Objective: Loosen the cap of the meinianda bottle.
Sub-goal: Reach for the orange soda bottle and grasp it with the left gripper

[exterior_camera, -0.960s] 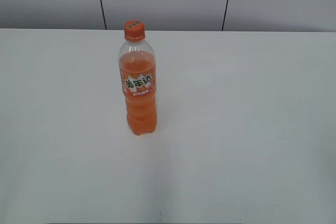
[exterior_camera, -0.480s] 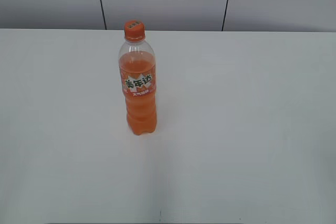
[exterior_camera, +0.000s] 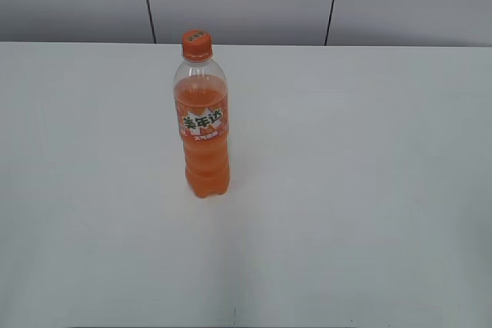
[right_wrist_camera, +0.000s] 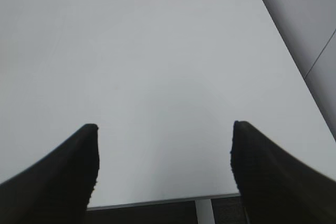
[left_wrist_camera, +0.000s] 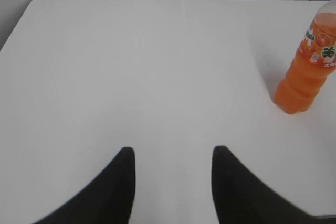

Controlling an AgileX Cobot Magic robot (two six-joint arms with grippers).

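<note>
Left gripper (left_wrist_camera: pixel 170 156), half open and empty, hovers left of the bottle (exterior_camera: pixel 204 136), which stands upright on the table (exterior_camera: pixel 369 190), cap (exterior_camera: pixel 196 44) on. Right gripper (right_wrist_camera: pixel 165 129), wide open and empty, is well apart. Likely sound: brace the bottle's body before twisting the cap.

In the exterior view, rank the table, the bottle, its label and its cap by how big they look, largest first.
1. The table, filling most of the view.
2. The meinianda bottle, standing upright on it.
3. The label, a band around the bottle's middle.
4. The cap, clearly the smallest.
</note>
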